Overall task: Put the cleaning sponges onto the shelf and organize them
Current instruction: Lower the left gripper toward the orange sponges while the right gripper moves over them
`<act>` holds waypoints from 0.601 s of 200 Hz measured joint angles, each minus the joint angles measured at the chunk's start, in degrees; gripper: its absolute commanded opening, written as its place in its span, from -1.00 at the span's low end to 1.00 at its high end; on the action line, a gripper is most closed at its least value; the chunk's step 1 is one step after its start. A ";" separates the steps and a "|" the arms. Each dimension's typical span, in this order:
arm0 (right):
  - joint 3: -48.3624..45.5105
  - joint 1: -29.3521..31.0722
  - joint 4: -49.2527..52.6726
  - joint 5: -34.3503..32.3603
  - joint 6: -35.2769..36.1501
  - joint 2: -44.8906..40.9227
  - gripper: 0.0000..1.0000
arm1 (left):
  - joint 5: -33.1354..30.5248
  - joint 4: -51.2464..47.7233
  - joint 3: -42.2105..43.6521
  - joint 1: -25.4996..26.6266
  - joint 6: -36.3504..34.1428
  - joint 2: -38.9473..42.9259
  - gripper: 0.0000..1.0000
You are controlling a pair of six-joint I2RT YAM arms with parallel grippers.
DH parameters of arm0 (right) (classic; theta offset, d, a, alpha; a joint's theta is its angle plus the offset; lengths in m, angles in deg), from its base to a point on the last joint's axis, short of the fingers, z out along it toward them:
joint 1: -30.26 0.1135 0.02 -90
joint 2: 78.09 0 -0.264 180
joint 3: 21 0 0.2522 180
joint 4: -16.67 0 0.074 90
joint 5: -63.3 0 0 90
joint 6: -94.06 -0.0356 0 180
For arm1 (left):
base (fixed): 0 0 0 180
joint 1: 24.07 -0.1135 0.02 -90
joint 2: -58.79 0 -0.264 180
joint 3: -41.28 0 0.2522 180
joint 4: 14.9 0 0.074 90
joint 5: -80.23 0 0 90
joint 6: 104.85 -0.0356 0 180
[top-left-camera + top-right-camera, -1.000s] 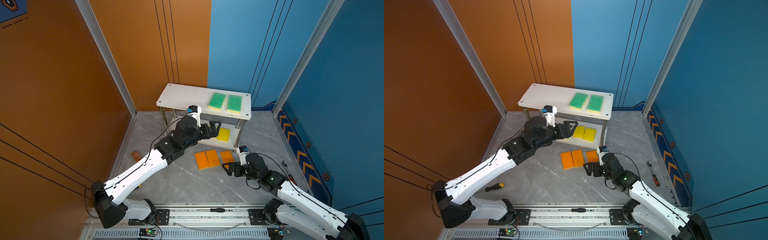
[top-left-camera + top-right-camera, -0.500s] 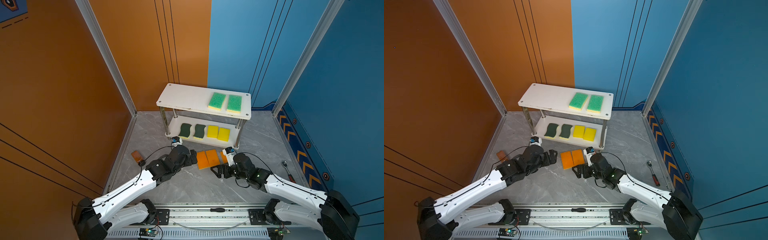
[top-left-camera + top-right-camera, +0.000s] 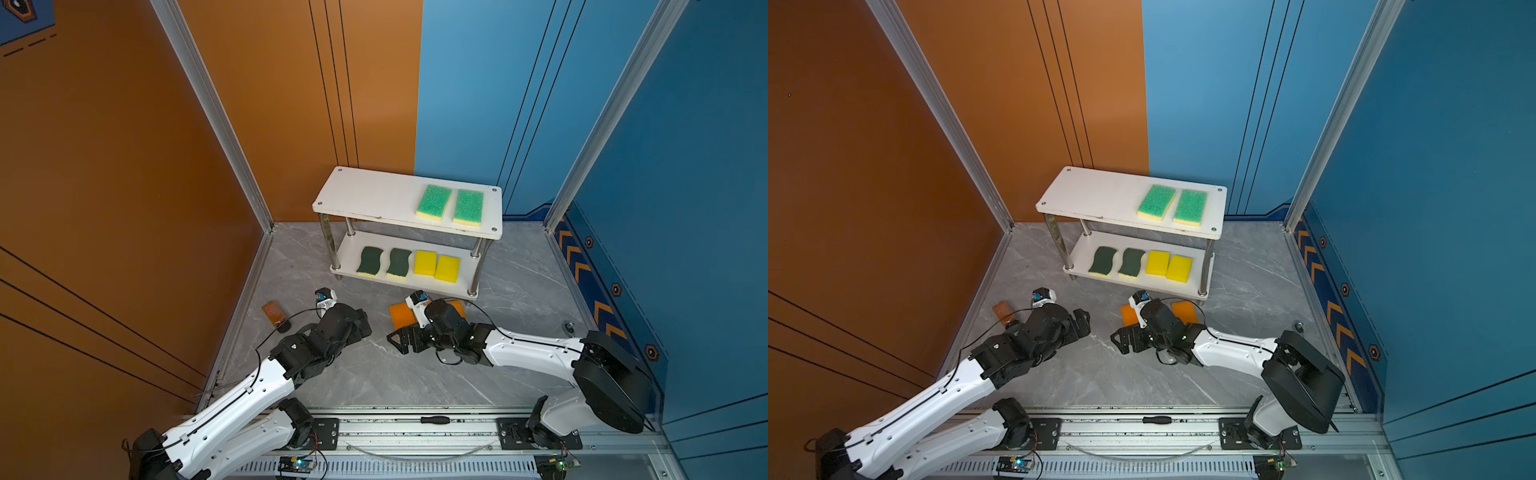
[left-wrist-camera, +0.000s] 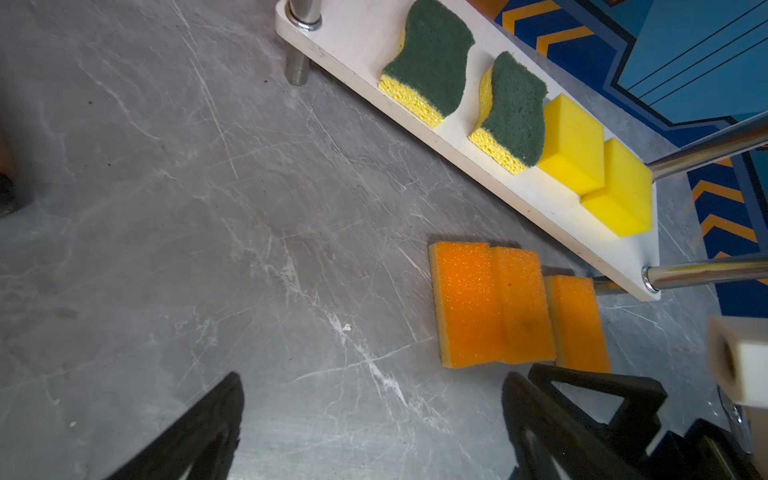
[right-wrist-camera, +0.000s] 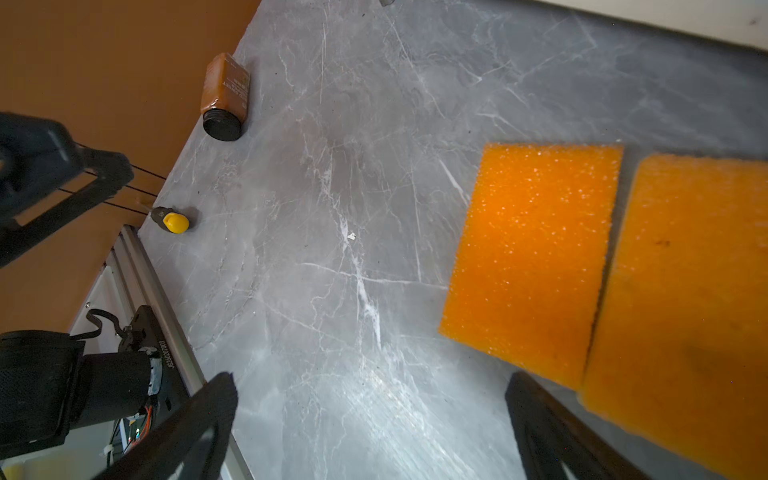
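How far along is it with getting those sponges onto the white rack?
Six look done: two light-green-topped sponges on the top board of the white two-tier shelf, two dark-green wavy sponges and two plain yellow sponges on its lower board. Nothing is in hand: left gripper and right gripper are both open. Left: three orange-topped sponges on the grey floor in front.

We log both top views as bright, evenly lit, sharp; soft shadow beneath the shelf [image 3: 374,199]. Wrist views: glare on the floor [image 5: 370,395], near sponge [image 5: 685,311] blurred, edges warped.
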 measured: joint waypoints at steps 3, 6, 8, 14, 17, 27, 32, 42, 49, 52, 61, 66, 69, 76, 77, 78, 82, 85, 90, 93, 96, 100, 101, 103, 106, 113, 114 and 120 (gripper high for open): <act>0.24 0.09 -0.02 -0.22 -0.04 0.37 1.00 | -0.04 -0.17 0.11 -0.07 0.07 0.11 0.95; 0.46 0.13 -0.02 -0.28 -0.13 0.68 1.00 | -0.07 -0.35 0.20 -0.17 0.13 0.28 0.95; 0.57 0.13 0.00 -0.31 -0.26 0.81 1.00 | -0.07 -0.46 0.26 -0.26 0.13 0.39 0.95; 0.94 0.13 0.04 -0.68 -0.31 1.33 1.00 | -0.07 -0.81 0.55 -0.55 0.17 0.70 0.95; 1.09 0.13 0.04 -0.85 -0.39 1.53 1.00 | -0.07 -0.92 0.70 -0.68 0.20 0.85 0.95; 1.66 0.13 0.11 -1.14 -0.46 2.25 1.00 | -0.07 -1.22 1.38 -1.11 0.39 1.44 0.95; 1.92 0.13 0.13 -1.27 -0.46 2.60 1.00 | -0.04 -1.44 1.79 -1.42 0.48 1.77 0.95; 2.40 0.13 0.22 -1.33 -0.48 3.17 1.00 | -0.04 -1.86 2.51 -1.88 0.61 2.40 0.95; 2.75 0.13 0.50 -1.55 -0.50 3.58 1.00 | -0.04 -2.10 3.13 -2.27 0.81 2.91 0.95; 2.89 0.13 0.61 -1.62 -0.55 3.76 1.00 | -0.04 -2.23 3.30 -2.40 0.83 3.10 0.95; 3.28 0.24 1.16 -2.08 -0.63 4.15 1.00 | -0.02 -2.45 3.87 -2.84 1.01 3.65 0.95; 3.54 0.24 1.64 -2.43 -0.63 4.39 1.00 | -0.02 -2.62 4.04 -3.04 1.03 3.93 0.95; 3.72 0.24 1.88 -2.58 -0.63 4.50 1.00 | -0.02 -2.75 4.09 -3.15 1.05 4.07 0.95; 4.04 0.24 2.43 -2.84 -0.63 4.76 1.00 | -0.02 -3.02 4.13 -3.37 1.20 4.35 0.95; 4.11 0.24 2.54 -2.89 -0.63 4.81 1.00 | -0.02 -3.06 4.13 -3.39 1.22 4.42 0.95; 4.15 0.24 2.62 -2.93 -0.63 4.83 1.00 | -0.02 -3.08 4.13 -3.41 1.22 4.44 0.95; 4.44 0.24 3.10 -3.17 -0.63 4.96 1.00 | -0.02 -3.17 4.13 -3.54 1.27 4.57 0.95; 4.61 0.24 3.37 -3.34 -0.63 5.07 1.00 | -0.02 -3.19 4.13 -3.63 1.33 4.66 0.95; 4.92 0.24 3.80 -3.72 -0.66 5.20 1.00 | -0.02 -3.26 4.13 -3.72 1.42 4.76 0.95; 5.09 0.24 4.07 -3.91 -0.66 5.35 1.00 | -0.02 -3.32 4.13 -3.76 1.44 4.81 0.95; 5.33 0.24 4.35 -4.09 -0.66 5.44 1.00 | -0.02 -3.37 4.13 -3.82 1.44 4.81 0.95; 5.60 0.24 4.72 -4.33 -0.66 5.64 1.00 | 0.00 -3.41 4.13 -3.96 1.44 4.81 0.95; 5.70 0.24 4.85 -4.37 -0.63 5.70 1.00 | -0.02 -3.41 4.13 -3.98 1.44 4.81 0.95; 5.84 0.26 5.03 -4.46 -0.63 5.84 1.00 | 0.00 -3.41 4.13 -4.00 1.44 4.81 0.95; 6.03 0.28 5.25 -4.63 -0.63 6.01 1.00 | 0.00 -3.45 4.13 -4.02 1.44 4.79 0.95; 6.49 0.31 5.88 -5.05 -0.63 6.45 1.00 | 0.00 -3.45 4.13 -4.11 1.44 4.72 0.95; 6.54 0.31 5.97 -5.11 -0.63 6.49 1.00 | 0.00 -3.43 4.13 -4.11 1.44 4.70 0.95; 6.88 0.39 6.38 -5.53 -0.63 6.95 1.00 | 0.00 -3.45 4.13 -4.13 1.44 4.66 0.95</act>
